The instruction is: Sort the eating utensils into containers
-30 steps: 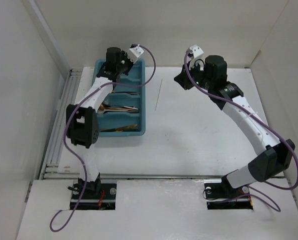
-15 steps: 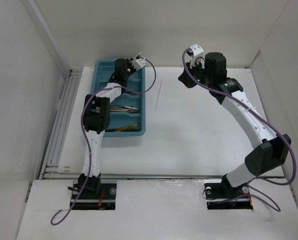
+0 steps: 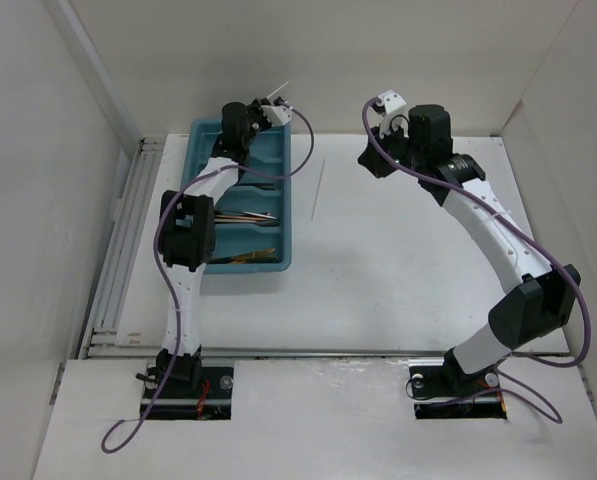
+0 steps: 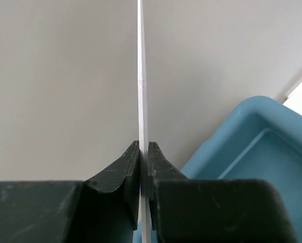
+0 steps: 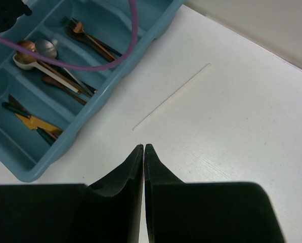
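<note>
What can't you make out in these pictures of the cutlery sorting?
- Top view: the left arm covers the far slots of the tray; the utensils showing are too small to name.
- Left wrist view: both ends of the white chopstick pinched in the left gripper run off frame.
- Right wrist view: the frame edge cuts the tray's left side, and a purple cable crosses it.

1 teal tray (image 5: 59,152), 3 spoons (image 5: 46,48), 2 knives (image 5: 32,121), 1 copper fork (image 5: 82,33), 2 thin white chopsticks (image 4: 141,76) (image 5: 171,96)

Fixed view down from above and behind, two close wrist views — teal tray (image 3: 287,215) common to all three.
</note>
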